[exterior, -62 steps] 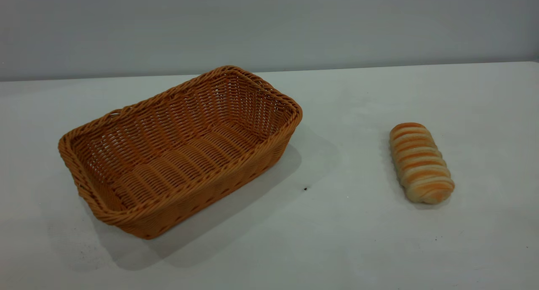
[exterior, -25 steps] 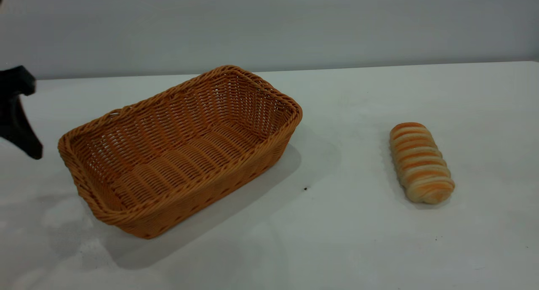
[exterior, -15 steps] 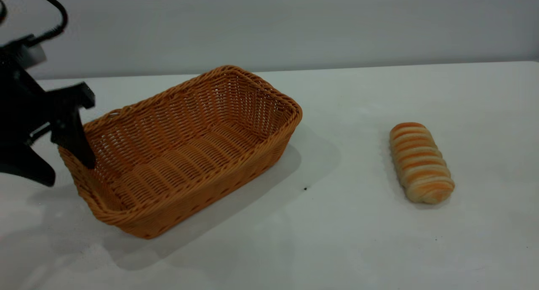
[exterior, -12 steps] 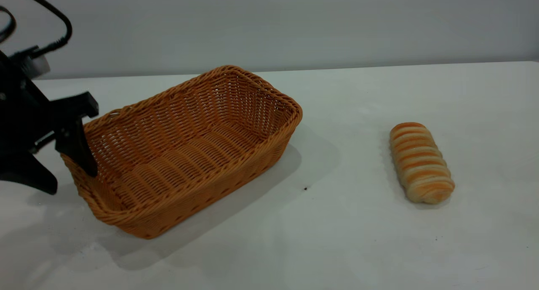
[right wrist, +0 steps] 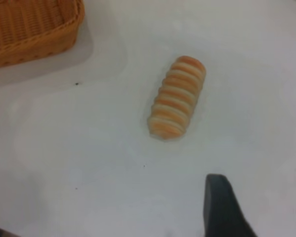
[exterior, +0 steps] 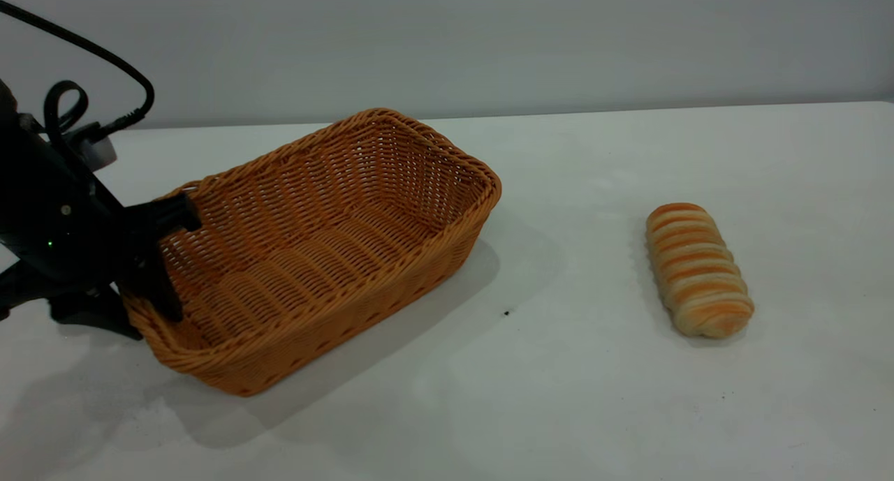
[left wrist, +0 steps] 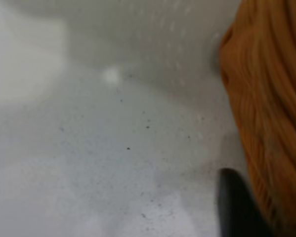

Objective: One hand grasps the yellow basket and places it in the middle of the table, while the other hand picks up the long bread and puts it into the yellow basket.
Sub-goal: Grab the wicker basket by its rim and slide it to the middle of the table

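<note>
The yellow basket (exterior: pixel 314 243) lies on the white table (exterior: pixel 573 397), left of centre; it also shows in the left wrist view (left wrist: pixel 271 98) and the right wrist view (right wrist: pixel 29 29). My left gripper (exterior: pixel 152 322) is open and straddles the basket's left short rim, one finger inside and one outside. The outer finger (left wrist: pixel 234 205) sits against the wall. The long bread (exterior: pixel 698 270) lies alone on the table to the right, also in the right wrist view (right wrist: pixel 177 97). My right gripper (right wrist: pixel 261 210) is open, hovering above the table short of the bread.
The table's far edge meets a plain grey wall (exterior: pixel 489 41). A small dark speck (exterior: pixel 506 313) lies between basket and bread. The left arm's cable (exterior: pixel 105 58) loops above the wrist.
My left gripper came in from the left, moved right and down, and now sits lower over the basket's left rim. Basket and bread have not moved.
</note>
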`<state>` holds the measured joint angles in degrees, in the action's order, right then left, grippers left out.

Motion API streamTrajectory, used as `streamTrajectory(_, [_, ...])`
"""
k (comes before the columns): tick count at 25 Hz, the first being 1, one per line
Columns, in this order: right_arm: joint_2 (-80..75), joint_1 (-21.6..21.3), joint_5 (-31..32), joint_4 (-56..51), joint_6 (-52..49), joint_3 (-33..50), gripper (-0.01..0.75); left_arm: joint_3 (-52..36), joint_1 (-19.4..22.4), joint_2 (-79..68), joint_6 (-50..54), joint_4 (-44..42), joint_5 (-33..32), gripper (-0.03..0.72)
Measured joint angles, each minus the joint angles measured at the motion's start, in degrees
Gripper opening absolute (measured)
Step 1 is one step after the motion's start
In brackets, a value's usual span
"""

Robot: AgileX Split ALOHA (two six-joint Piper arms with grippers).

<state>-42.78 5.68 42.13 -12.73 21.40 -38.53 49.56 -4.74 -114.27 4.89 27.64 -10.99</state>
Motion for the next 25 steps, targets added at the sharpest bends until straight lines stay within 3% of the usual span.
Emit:
streamTrajectory(2, [0.0, 0.0, 0.0, 0.0, 0.0, 0.0, 0.415, 0.1, 0.0, 0.0, 1.1, 1.1, 0.6, 0.118])
streamTrajectory(3, [0.0, 0.0, 0.0, 0.0, 0.0, 0.0, 0.415, 0.3, 0.0, 0.0, 0.4, 0.6, 0.8, 0.096])
streamTrajectory(11, [0.0, 0.0, 0.2, -0.1, 0.0, 0.0, 0.415, 2.6, -0.1, -0.1, -1.5, 0.0, -2.9, 0.100])
streamTrajectory(20, [0.0, 0.0, 0.2, -0.1, 0.0, 0.0, 0.415, 24.5, -0.1, -8.0, -8.4, -6.9, -21.5, 0.100])
streamTrajectory(25, [0.0, 0.0, 0.3, -0.1, 0.0, 0.0, 0.415, 33.3, -0.1, -12.1, -9.2, -11.0, -27.8, 0.100])
